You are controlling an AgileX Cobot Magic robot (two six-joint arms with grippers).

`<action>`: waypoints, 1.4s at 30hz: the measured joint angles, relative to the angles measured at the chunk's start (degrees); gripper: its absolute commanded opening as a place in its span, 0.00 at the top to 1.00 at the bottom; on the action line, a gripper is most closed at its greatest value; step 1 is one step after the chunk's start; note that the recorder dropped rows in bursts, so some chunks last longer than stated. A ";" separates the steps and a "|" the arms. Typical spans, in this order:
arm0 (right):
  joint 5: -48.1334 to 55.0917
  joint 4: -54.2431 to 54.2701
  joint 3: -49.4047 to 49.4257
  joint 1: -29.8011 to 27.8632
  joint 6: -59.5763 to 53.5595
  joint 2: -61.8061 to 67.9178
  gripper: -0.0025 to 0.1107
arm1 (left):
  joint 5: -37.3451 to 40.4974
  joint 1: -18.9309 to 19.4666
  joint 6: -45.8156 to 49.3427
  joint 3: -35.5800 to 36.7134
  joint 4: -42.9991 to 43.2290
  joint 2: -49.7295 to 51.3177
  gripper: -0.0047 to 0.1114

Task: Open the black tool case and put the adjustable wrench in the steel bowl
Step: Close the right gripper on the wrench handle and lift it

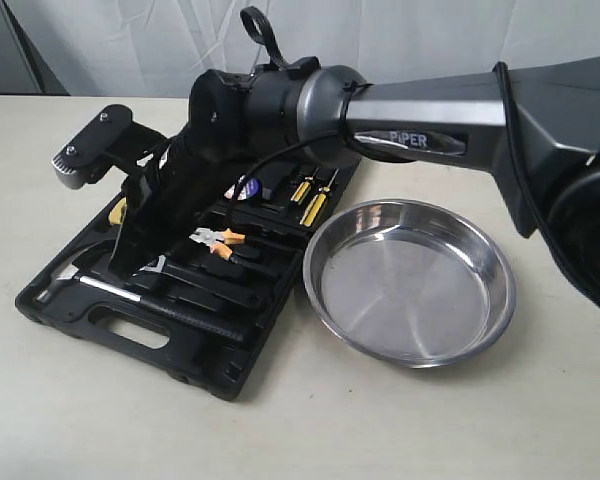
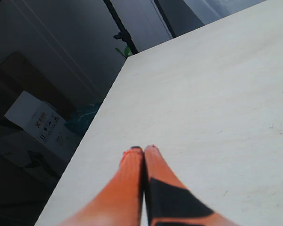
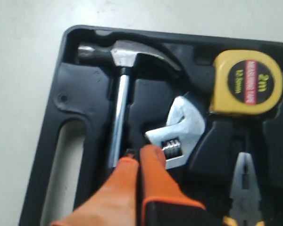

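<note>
An open black tool case [image 1: 195,372] holds a hammer [image 3: 127,54], tape measure [image 3: 247,82], pliers [image 3: 243,188] and the adjustable wrench [image 3: 181,127], lying in its slot. The right gripper [image 3: 139,151], fingers pressed together, points between hammer shaft and wrench head. The steel bowl [image 1: 410,285] sits just beside the case. The left gripper [image 2: 144,149], also pressed together, hangs over the table [image 2: 217,94].

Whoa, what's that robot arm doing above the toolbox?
The right pincer is above the open black tool case, fingers pressed together, pointing toward the silver head of the adjustable wrench, beside the hammer. The wrench lies in its slot, not lifted yet. The steel bowl next to the case holds nothing. The left pincer is shut too, over the table.
</note>
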 measured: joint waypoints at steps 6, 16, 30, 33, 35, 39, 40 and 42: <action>-1.81 -9.77 0.00 0.00 6.21 0.00 0.80 | 0.00 0.00 0.00 0.00 0.00 0.00 0.96; 1.52 -13.23 0.00 0.00 7.45 0.00 0.72 | 0.00 0.00 0.00 0.00 0.00 0.00 0.96; -0.06 -14.11 0.00 0.00 7.90 3.04 0.61 | 0.00 0.00 0.00 0.00 0.00 0.00 0.96; -0.78 -14.26 0.00 0.00 7.90 3.82 0.61 | 0.00 0.00 0.00 0.00 0.00 0.00 0.96; -1.43 -14.26 0.00 0.00 7.90 4.19 0.61 | -0.09 0.00 0.00 0.00 0.00 0.00 0.96; -2.75 -14.26 0.00 0.00 7.90 4.66 0.61 | -0.09 0.00 0.00 0.00 0.00 0.00 0.96; -2.75 -14.26 0.00 0.00 7.90 4.90 0.61 | -0.09 0.00 0.00 0.00 0.00 0.00 0.96; -2.83 -14.26 0.00 0.00 7.90 5.54 0.61 | -0.09 0.00 0.00 0.00 0.00 0.00 0.96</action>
